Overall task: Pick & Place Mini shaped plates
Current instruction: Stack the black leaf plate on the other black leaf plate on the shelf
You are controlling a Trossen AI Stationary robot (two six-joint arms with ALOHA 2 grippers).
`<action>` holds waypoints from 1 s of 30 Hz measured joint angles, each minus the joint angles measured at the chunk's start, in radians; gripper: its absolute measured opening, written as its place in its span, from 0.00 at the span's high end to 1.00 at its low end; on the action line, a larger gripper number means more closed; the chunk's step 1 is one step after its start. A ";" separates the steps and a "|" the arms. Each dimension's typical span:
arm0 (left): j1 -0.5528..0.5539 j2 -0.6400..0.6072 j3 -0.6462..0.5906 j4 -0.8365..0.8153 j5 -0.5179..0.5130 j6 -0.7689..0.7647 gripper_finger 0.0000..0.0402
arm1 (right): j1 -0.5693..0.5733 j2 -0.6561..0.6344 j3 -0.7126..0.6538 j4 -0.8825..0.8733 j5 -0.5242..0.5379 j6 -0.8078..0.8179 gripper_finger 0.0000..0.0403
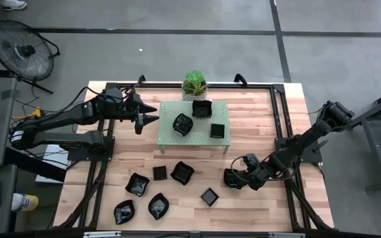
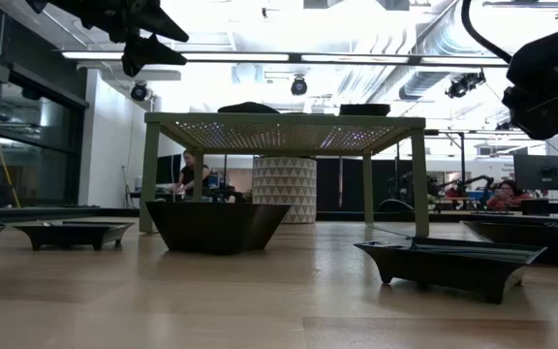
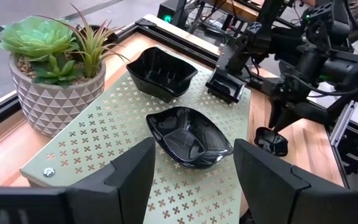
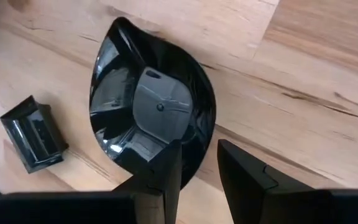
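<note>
So the right gripper (image 1: pixel 233 178) is down at the lower right of the high view, still open around the rim of a leaf-shaped black plate (image 4: pixel 151 112) on the desk (image 1: pixel 256 122); in the right wrist view one finger sits inside the bowl and the other outside the edge. That'll be a thin, glossy rim grip near one end of the dish, so my worry is the plate swinging or sliding out once it comes up, especially if the arm moves fast.

The pale green rack (image 1: pixel 169 112) in the upper middle of the high view already has three plates on it: a deep square-ish one (image 3: pixel 160 71), a leaf one (image 3: pixel 188 137) and a small flat square one (image 1: pixel 217 130). The free space is getting tight, and the potted succulent (image 3: pixel 48 68) sits right at the back edge. A sloppy drop could clip a neighbour or land half off the rack.

The left gripper (image 1: pixel 152 112), fingers spread wide and holding nothing, hangs just beside the rack's left edge. If both arms go for the rack at once, they could bump.

Six more plates (image 1: pixel 159 173) sit loose at the lower left of the high view, and the nearest small square one (image 1: pixel 209 196) is close to the right arm's path.
</note>
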 joint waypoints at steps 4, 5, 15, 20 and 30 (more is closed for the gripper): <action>0.000 0.000 0.000 0.000 -0.007 -0.002 0.46 | 0.000 0.000 0.000 -0.019 -0.006 -0.007 0.75; 0.000 0.000 0.000 0.000 -0.007 -0.002 0.46 | 0.000 0.000 0.000 -0.026 -0.009 -0.008 0.75; 0.000 0.000 0.000 0.000 -0.033 -0.003 0.46 | 0.000 0.012 0.000 -0.003 -0.007 -0.035 0.75; 0.000 0.000 0.000 0.000 -0.034 -0.005 0.46 | 0.000 0.056 0.000 0.031 -0.008 -0.042 0.75; 0.000 0.000 0.000 0.000 -0.036 -0.008 0.46 | 0.000 0.062 0.000 0.034 0.015 -0.026 0.78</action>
